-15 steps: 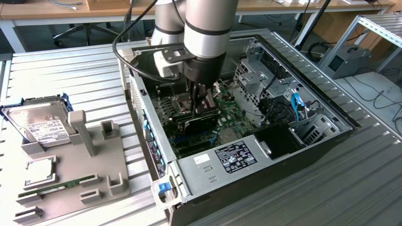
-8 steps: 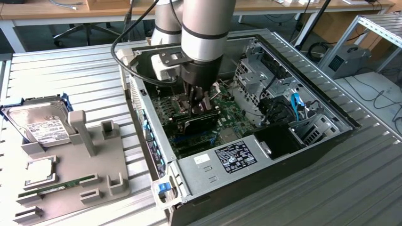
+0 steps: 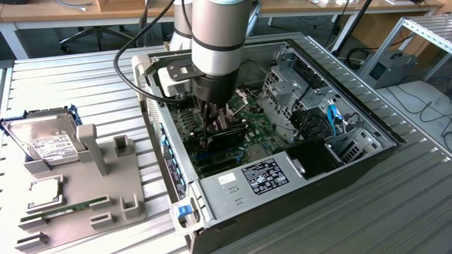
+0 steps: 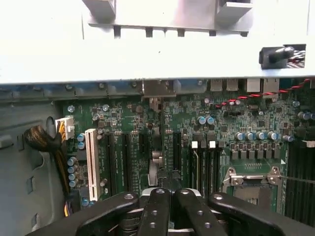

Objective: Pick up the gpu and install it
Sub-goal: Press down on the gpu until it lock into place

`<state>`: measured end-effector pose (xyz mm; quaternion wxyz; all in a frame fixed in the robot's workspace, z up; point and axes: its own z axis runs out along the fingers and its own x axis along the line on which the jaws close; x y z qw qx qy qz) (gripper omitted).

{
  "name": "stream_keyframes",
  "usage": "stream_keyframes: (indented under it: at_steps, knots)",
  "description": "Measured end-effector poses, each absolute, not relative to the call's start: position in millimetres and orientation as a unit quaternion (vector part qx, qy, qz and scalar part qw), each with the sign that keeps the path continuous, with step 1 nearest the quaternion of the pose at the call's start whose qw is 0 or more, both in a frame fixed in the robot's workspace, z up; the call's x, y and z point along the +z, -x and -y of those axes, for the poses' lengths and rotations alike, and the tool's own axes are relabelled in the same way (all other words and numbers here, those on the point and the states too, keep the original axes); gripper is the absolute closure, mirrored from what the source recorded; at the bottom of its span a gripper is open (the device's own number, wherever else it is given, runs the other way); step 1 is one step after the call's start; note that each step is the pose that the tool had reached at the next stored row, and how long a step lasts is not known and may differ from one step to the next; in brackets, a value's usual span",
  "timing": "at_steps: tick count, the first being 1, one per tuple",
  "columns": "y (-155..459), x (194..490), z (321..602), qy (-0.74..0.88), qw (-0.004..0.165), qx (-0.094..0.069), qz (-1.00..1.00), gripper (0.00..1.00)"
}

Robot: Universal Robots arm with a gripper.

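Closed beside the gpu (image 3: pixel 224 138), the end effector (image 3: pixel 215 127) reaches down into the open computer case (image 3: pixel 367 153) that lies on its side on the slatted metal surface (image 3: pixel 416 206). Its dark fingers (image 4: pixel 157 209) stand pressed together in the wrist view, over the green motherboard (image 4: pixel 231 118). The gpu is a dark flat card standing upright on its edge on the motherboard, roughly in the middle of the case, among the long expansion slots.

Nearest in the exterior view, on that view's left, a grey fixture tray (image 3: pixel 106 196) sits on the surface. A narrow green memory stick (image 3: pixel 63 209) lies in a slot at its near end, a square silver chip (image 3: pixel 46 193) rests a little farther back, and a silver hard drive (image 3: pixel 42 140) with a white label stands at its far left corner in a blue frame.

At the near end of the case a grey power supply (image 3: pixel 247 182) carries a black label. Beyond it lies the motherboard, and to the exterior view's right a metal drive cage (image 3: pixel 286 87) with a blue cable (image 3: pixel 333 114) beside it.

Behind the case, the robot arm (image 3: pixel 219 37) rises, with a black cable (image 3: pixel 134 47) looping down beside it. Farther back stand wooden desks (image 3: pixel 42 10).
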<state>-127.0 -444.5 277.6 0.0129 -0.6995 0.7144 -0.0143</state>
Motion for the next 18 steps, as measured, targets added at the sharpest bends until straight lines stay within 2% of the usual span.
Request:
stream_keyframes:
  at_steps: [18]
  knots:
    - [128.5,272.0,446.1,0.699,0.014,-0.014,-0.714,0.89]
